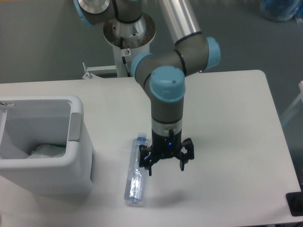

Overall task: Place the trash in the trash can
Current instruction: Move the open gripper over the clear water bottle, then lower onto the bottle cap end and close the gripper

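Seemingly spread gripper just beside flattened bottle on table.

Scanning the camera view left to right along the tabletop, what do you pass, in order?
White trash can with the crumpled wrapper inside it → flattened clear bottle lying on the table → open hand just right of the bottle → bare white table.
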